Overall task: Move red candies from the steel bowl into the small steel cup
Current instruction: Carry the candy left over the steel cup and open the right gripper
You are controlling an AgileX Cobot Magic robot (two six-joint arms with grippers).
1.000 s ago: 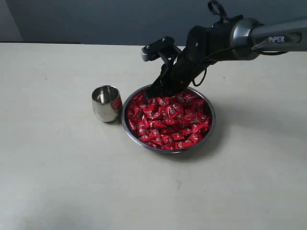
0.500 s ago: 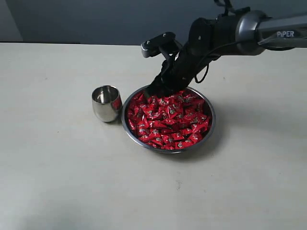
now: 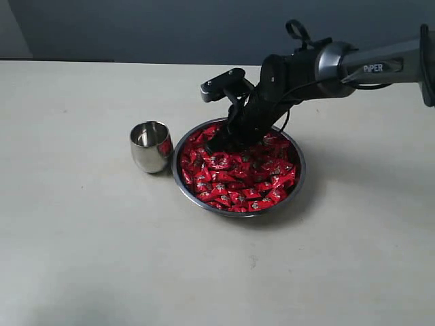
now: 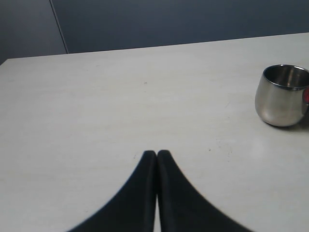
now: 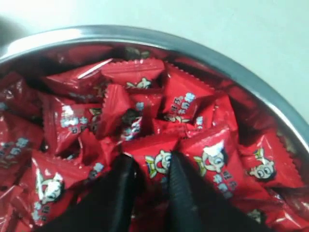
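The steel bowl (image 3: 296, 178) sits mid-table, heaped with red candies (image 3: 238, 173). My right gripper (image 3: 217, 141) is dipped into the far left part of the heap. In the right wrist view its two black fingers stand either side of one red candy (image 5: 155, 147) that still lies in the pile, so the right gripper (image 5: 150, 163) is still closing on it, close to the bowl's rim (image 5: 145, 36). The small steel cup (image 3: 151, 146) stands upright just left of the bowl. My left gripper (image 4: 157, 153) is shut on nothing, well above bare table, with the cup (image 4: 282, 96) some way off.
The pale table (image 3: 81, 238) stretches wide around the bowl and cup. A dark wall runs along the table's far edge (image 3: 102, 62). The right arm (image 3: 319, 64) reaches in from the right above the bowl's far side.
The right gripper has dropped from the bowl's far rim down into the candies. Its jaws opened and are now closing in around one candy. Bowl and cup have not moved.
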